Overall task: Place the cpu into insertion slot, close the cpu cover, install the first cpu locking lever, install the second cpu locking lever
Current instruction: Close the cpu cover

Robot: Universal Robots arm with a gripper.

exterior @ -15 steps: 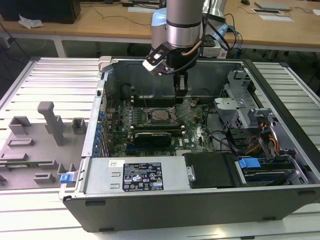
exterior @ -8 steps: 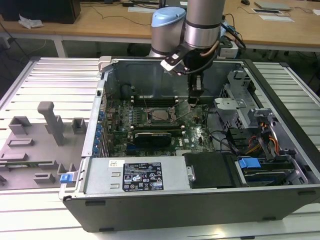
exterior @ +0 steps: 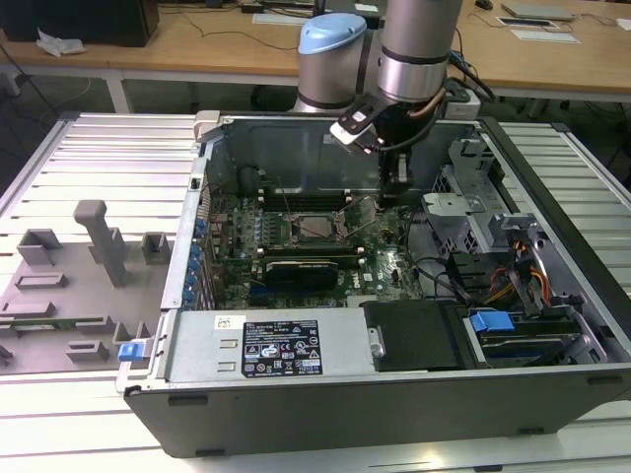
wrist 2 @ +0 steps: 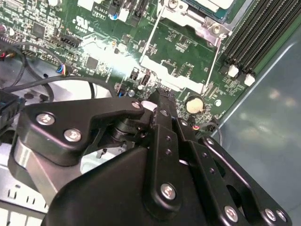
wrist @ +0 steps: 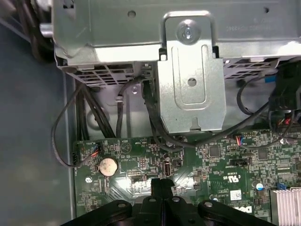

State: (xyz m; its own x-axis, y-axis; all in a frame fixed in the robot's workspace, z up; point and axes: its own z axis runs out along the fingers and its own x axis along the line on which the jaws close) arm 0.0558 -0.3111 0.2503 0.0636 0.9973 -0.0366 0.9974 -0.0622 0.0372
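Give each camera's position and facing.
Exterior view: off the arm, outside the open computer case, looking down at the motherboard; the arm shows.
First wrist view: on the wrist, looking past the gripper at motherboard and metal bracket.
Second wrist view: on the wrist, looking along the gripper towards the insertion slot.
Both wrist views share the coin cell.
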